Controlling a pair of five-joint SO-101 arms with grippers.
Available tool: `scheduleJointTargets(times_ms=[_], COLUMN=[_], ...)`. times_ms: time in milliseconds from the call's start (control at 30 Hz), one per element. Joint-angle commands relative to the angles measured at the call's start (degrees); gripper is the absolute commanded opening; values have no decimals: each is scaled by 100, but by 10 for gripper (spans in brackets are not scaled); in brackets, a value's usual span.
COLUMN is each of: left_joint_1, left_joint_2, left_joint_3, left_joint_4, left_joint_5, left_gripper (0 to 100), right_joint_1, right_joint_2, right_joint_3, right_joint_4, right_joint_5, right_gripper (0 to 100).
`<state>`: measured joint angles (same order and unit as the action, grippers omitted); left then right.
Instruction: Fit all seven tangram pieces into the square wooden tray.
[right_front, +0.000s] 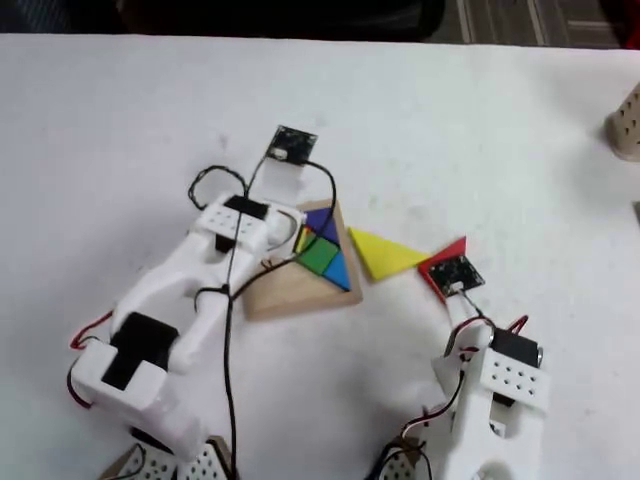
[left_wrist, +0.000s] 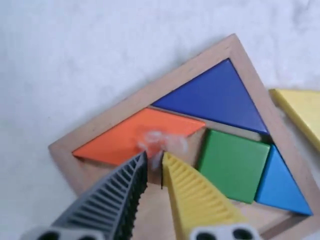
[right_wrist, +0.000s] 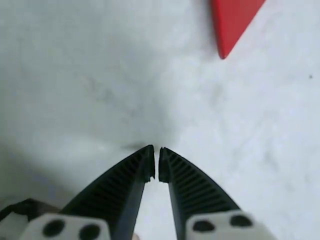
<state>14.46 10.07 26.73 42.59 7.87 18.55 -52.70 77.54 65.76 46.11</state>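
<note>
The square wooden tray (left_wrist: 140, 102) holds an orange parallelogram (left_wrist: 125, 137), a large dark blue triangle (left_wrist: 215, 97), a green square (left_wrist: 232, 165) and a small light blue triangle (left_wrist: 280, 182). My left gripper (left_wrist: 154, 161) is shut with its tips down at the orange piece's edge, and nothing is visibly held. In the high view the left arm covers part of the tray (right_front: 280, 290). A yellow triangle (right_front: 385, 252) lies on the table just right of the tray, with a red piece (right_front: 445, 255) beyond it. My right gripper (right_wrist: 155, 162) is shut and empty over bare table, short of the red piece (right_wrist: 235, 20).
The white table spreads wide around the tray. A pale perforated object (right_front: 627, 125) stands at the far right edge. Cables (right_front: 225, 185) loop off the left arm beside the tray. The yellow triangle (left_wrist: 302, 110) lies close to the tray's outer rim.
</note>
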Motion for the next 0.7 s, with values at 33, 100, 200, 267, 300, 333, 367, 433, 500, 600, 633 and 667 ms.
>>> scheduleJointTargets(times_ms=[33,100,200,267,300,333,367,433,500,600,633,667], left_joint_1=[-365,-374,-295,-180,-154,-127,-101,-101,-101,-92,-57,22], left_joint_2=[-207,-303,-716,-1086,-1279,-1473,-1648,-1886,-1912,-1903,-1903,-1903], left_joint_3=[-211,-237,-35,202,343,510,668,958,1125,1301,1354,1407], left_joint_4=[88,88,88,88,79,53,44,44,79,176,229,246], left_joint_5=[9,9,9,9,9,9,9,9,35,53,53,44], left_gripper=[83,82,82,82,82,81,81,80,79,66,46,23], right_joint_1=[-48,-48,-48,-48,-48,-48,-48,-48,-48,-48,-48,-48], right_joint_2=[-110,-110,-110,-110,-110,-110,-110,-110,-110,-110,-110,-110], right_joint_3=[-35,-35,-35,-35,-35,-35,-35,-35,-35,-35,-35,-35], right_joint_4=[-40,-40,-40,-40,-40,-40,-40,-40,-40,-40,-40,-40], right_joint_5=[88,88,88,88,88,88,88,88,88,88,88,88], right_gripper=[25,25,25,25,25,25,25,25,25,25,25,25])
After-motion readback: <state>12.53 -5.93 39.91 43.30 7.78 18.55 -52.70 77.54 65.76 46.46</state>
